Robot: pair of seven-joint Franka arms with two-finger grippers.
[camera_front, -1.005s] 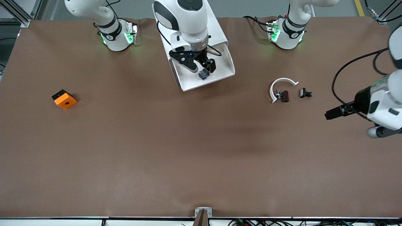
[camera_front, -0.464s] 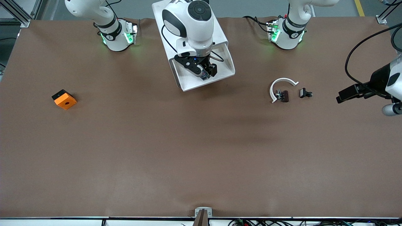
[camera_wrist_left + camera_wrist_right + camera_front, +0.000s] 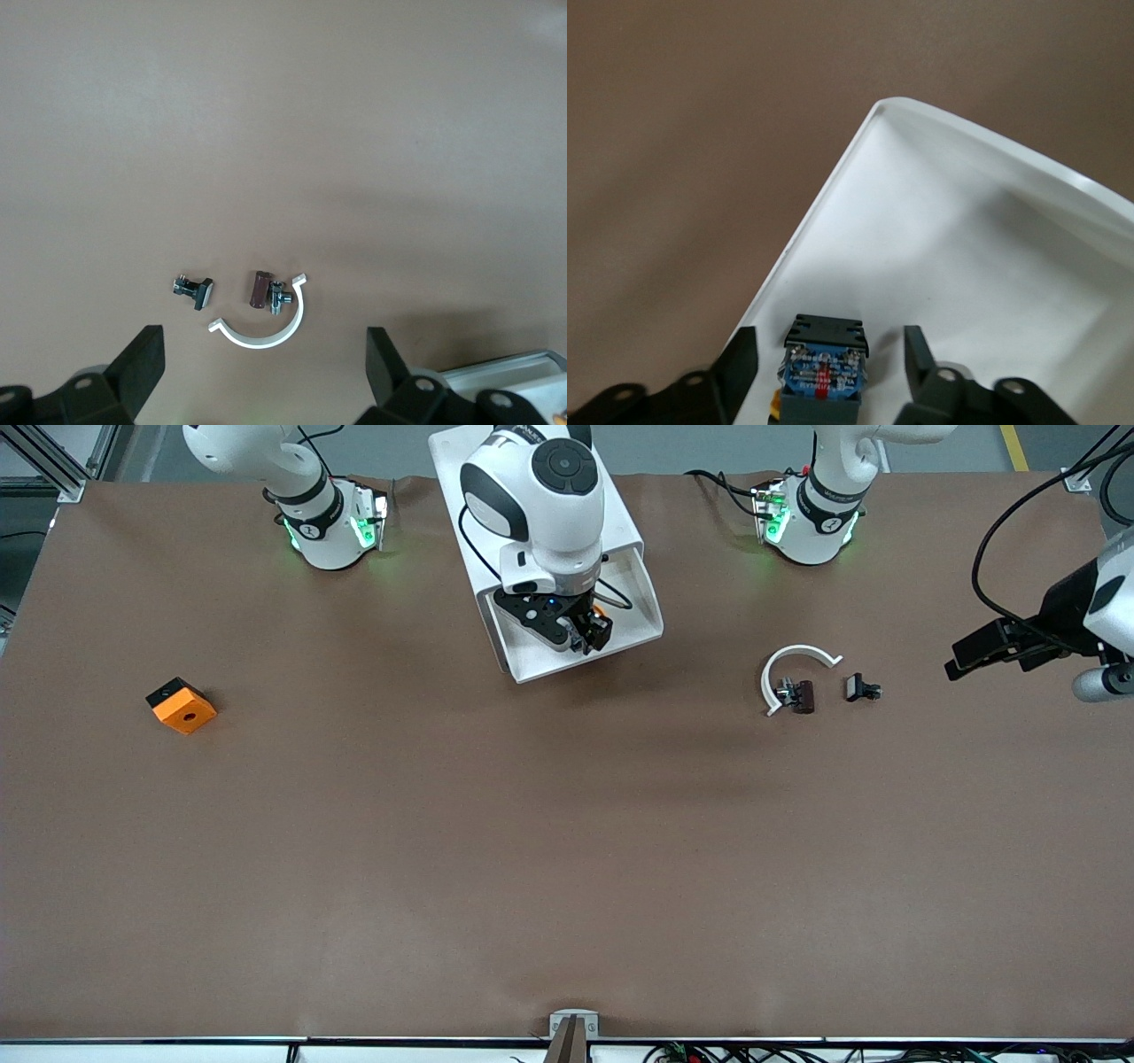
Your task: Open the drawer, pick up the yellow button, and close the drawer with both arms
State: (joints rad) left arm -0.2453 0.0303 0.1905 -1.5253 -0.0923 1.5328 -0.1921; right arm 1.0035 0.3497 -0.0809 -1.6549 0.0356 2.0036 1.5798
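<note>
The drawer point(image 3: 532, 661) stands pulled out of the white cabinet point(image 3: 625, 521), a shallow white tray point(image 3: 833, 177). The button point(image 3: 824, 367) lies in it, showing a dark body, a blue underside and a strip of orange-yellow cap. My right gripper point(image 3: 580, 634) is down in the drawer and open. Its fingers point(image 3: 744, 350) stand one on each side of the button with a small gap on both sides. My left gripper point(image 3: 967, 657) hangs open and empty over the table at the left arm's end; its wrist view shows its fingers point(image 3: 142, 363) wide apart.
An orange block with a black hole point(image 3: 182, 706) lies toward the right arm's end. A white curved ring point(image 3: 797, 657) point(image 3: 266, 332) and small black parts point(image 3: 861, 688) point(image 3: 193, 289) lie on the table between the drawer and my left gripper.
The right gripper has come down into the drawer around the button and its fingers have drawn closer together. The left arm has pulled back toward its end of the table.
</note>
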